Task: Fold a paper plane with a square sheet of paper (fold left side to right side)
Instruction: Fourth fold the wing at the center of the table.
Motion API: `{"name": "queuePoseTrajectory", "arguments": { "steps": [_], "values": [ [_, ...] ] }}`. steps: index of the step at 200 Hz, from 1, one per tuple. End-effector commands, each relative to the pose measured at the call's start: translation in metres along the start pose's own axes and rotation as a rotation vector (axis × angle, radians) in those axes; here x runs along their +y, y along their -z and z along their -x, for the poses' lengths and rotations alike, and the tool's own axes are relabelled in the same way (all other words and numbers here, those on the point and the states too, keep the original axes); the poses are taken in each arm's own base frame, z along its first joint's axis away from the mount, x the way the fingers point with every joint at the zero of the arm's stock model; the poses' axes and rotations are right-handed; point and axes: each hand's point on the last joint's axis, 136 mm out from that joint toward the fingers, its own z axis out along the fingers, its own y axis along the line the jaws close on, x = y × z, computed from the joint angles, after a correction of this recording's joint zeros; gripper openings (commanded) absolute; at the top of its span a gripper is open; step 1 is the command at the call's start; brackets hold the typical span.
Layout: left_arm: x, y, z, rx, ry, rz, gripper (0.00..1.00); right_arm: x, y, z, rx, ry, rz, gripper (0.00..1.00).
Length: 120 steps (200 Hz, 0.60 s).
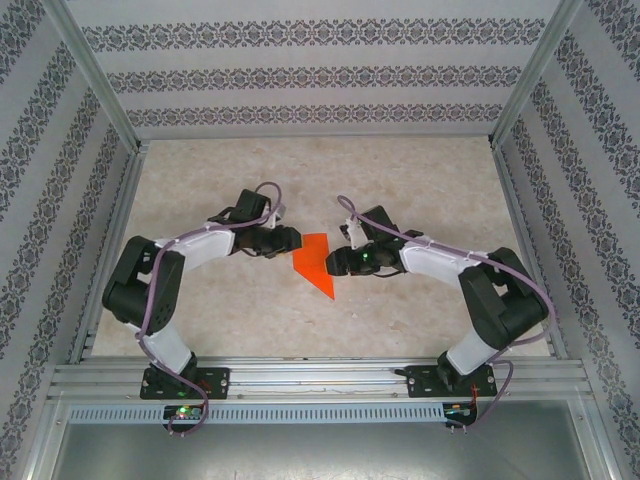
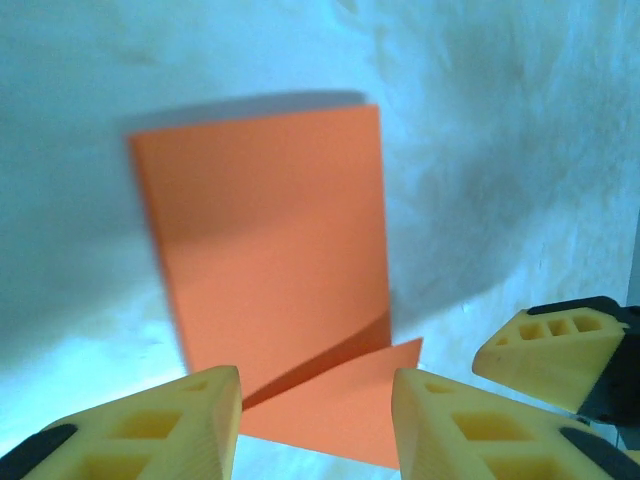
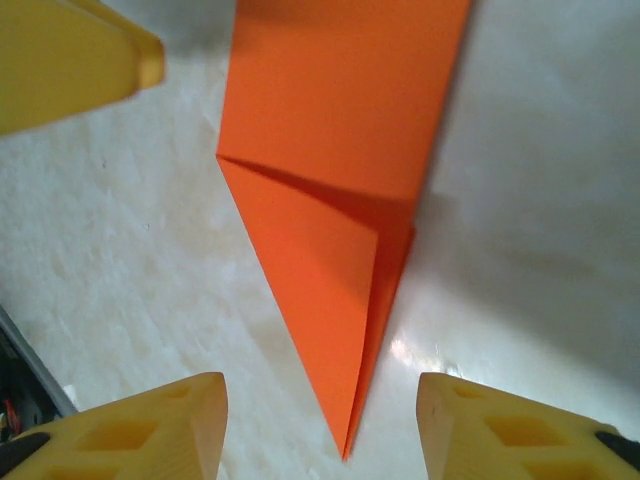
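Your left pincer [image 1: 293, 241] and right pincer [image 1: 336, 262] stand spread, so the pointed orange-red folded paper [image 1: 316, 263] rests free on the worktop [image 1: 420, 190].

You're looking at a paper plane [image 1: 315, 262] of thin, matt orange paper with sharp creases. The surface [image 1: 420, 190] under it is smooth, mottled beige and stone-like, with a soft sheen. On the left hand [image 2: 315, 440] and right hand [image 3: 320, 430], the fingers [image 2: 150, 430] are matt yellow plastic with moulded pockets. Along the bottom of the overhead frame the rails [image 1: 320, 375] are brushed metal. The arm shells [image 1: 215, 245] are smooth white and black plastic.
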Motion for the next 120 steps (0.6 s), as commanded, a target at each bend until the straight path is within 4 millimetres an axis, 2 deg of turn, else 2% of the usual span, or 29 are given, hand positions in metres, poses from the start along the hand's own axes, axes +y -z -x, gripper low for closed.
{"name": "queuePoseTrajectory", "arguments": {
  "steps": [1, 61, 120],
  "values": [
    [0.017, 0.009, 0.009, -0.087, 0.054, 0.036, 0.45, 0.009, -0.010, 0.024, -0.052, 0.139, 0.046, 0.56],
    [0.028, 0.009, 0.004, -0.100, 0.102, 0.022, 0.47, 0.006, -0.030, 0.024, -0.029, 0.124, 0.099, 0.55],
    [0.028, 0.005, 0.004, -0.100, 0.118, 0.008, 0.49, 0.005, -0.034, 0.021, -0.028, 0.105, 0.112, 0.44]
  ]
}}
